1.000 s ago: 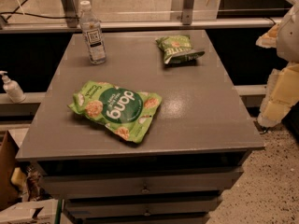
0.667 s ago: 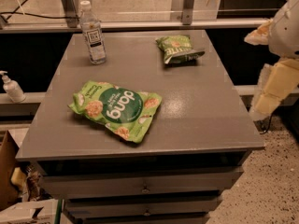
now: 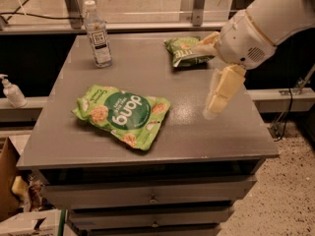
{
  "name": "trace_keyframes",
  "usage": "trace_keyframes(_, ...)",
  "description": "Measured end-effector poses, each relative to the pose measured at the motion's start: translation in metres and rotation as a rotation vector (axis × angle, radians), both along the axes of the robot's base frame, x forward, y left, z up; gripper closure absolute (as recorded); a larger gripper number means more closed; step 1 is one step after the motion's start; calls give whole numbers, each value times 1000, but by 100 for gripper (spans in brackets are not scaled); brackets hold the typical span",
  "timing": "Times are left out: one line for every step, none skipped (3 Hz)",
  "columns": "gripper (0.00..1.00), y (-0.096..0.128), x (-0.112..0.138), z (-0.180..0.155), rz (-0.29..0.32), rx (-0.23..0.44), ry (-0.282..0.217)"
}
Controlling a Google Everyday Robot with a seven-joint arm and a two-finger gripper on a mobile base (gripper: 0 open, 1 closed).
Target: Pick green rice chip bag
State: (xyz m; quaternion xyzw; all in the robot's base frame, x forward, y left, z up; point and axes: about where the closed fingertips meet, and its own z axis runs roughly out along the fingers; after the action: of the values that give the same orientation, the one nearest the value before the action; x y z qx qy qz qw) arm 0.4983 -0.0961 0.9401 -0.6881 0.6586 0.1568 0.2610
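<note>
The green rice chip bag (image 3: 122,114) is large and light green, with a dark green circle and white "dang" lettering. It lies flat on the grey table (image 3: 187,136), left of centre. My gripper (image 3: 216,102) hangs from the white arm (image 3: 266,23) that reaches in from the upper right. It is over the table's right side, well to the right of the bag, apart from it and holding nothing that I can see.
A smaller, darker green snack bag (image 3: 186,50) lies at the back right, partly behind the arm. A clear water bottle (image 3: 98,36) stands at the back left. A soap dispenser (image 3: 12,91) sits on a ledge to the left. Drawers are below the tabletop.
The arm has swung in from the right edge to over the table's right side, closer to the bags. The bags and bottle have not moved.
</note>
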Motion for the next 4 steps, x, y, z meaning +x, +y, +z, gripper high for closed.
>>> trace_keyframes(0, 39, -6, -16, 87, 71, 32)
trace_keyframes(0, 78, -25, -30, 186, 117, 56)
trace_keyframes(0, 78, -25, -30, 186, 118, 56)
trace_keyframes(0, 87, -22, -40, 187, 157, 41)
